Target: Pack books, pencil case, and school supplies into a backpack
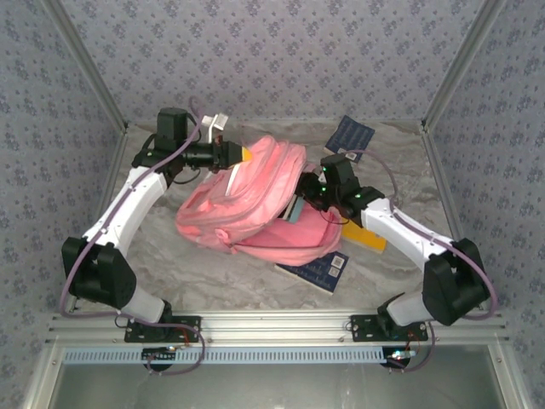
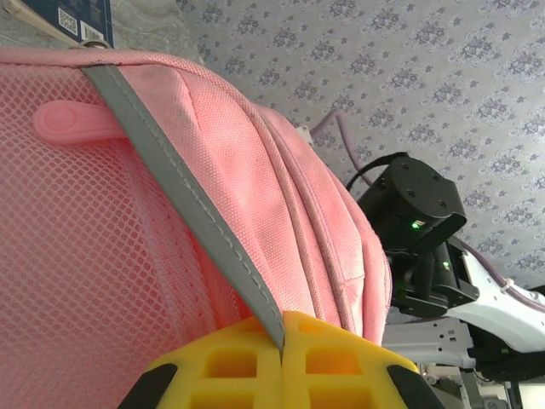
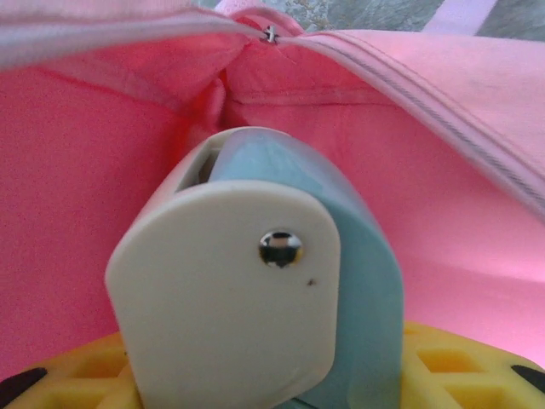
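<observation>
Left gripper (image 1: 243, 154) reaches in from the far left and its yellow fingers (image 2: 213, 366) are pressed fully together on the grey trim strip (image 2: 170, 170) at the backpack's left edge, pinching it where it runs beside the pink mesh pocket. The backpack (image 1: 255, 200) lies slumped on its side in the middle of the table (image 1: 213, 264), its opening turned to the right. At that opening sits the right gripper (image 1: 306, 200), jaws about half spread and clamped on the stapler. From the right wrist the stapler's pale rounded end, with a small metal stud on it, points into the pink interior just below the zipper end (how deep it has gone inside cannot be told). Three books lie outside the bag. One navy book (image 1: 317, 269) lies at the bag's near right edge, partly under it, and a yellow book (image 1: 368, 239) lies beneath the right forearm, just right of the bag. A second navy book (image 1: 351, 134) lies at the back of the table, apart from the bag.
</observation>
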### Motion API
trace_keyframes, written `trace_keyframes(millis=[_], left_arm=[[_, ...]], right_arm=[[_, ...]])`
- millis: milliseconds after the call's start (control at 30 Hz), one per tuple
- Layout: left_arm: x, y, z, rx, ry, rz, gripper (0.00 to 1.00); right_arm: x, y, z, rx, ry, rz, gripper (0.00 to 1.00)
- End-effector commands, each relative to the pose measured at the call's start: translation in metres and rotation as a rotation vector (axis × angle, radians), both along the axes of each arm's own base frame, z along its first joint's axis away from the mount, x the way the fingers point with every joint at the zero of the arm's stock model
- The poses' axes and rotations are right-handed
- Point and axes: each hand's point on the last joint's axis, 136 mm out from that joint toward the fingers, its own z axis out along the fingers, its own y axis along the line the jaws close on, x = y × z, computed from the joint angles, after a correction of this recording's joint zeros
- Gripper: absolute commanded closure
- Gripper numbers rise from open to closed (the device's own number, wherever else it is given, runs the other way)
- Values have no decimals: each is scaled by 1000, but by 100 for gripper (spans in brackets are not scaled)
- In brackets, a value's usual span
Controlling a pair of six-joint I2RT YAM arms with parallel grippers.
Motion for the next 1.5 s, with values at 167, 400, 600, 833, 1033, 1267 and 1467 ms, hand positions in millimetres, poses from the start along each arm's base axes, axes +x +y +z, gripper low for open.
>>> trace_keyframes(millis=[167, 400, 600, 833, 1033, 1267, 1467], left_arm=[[-17, 6, 59, -109, -230, -53, 100], [5, 15, 59, -117, -190, 22, 100], [15, 15, 62, -138, -172, 29, 100], [17, 15, 59, -142, -160, 28, 100], [20, 14, 58, -147, -152, 32, 100], [20, 14, 57, -149, -147, 32, 100], [18, 15, 57, -148, -151, 30, 100]], right_arm=[[35, 51, 40, 328, -20, -176, 58], [13, 105, 33, 257, -68, 16, 57], [-3, 129, 17, 179, -162, 215, 57], [-21, 151, 24, 63, -427, 520, 54], [-44, 172, 21, 37, -549, 706, 49], [-56, 206, 4, -35, -546, 808, 16], [-59, 204, 11, -79, -572, 803, 6]])
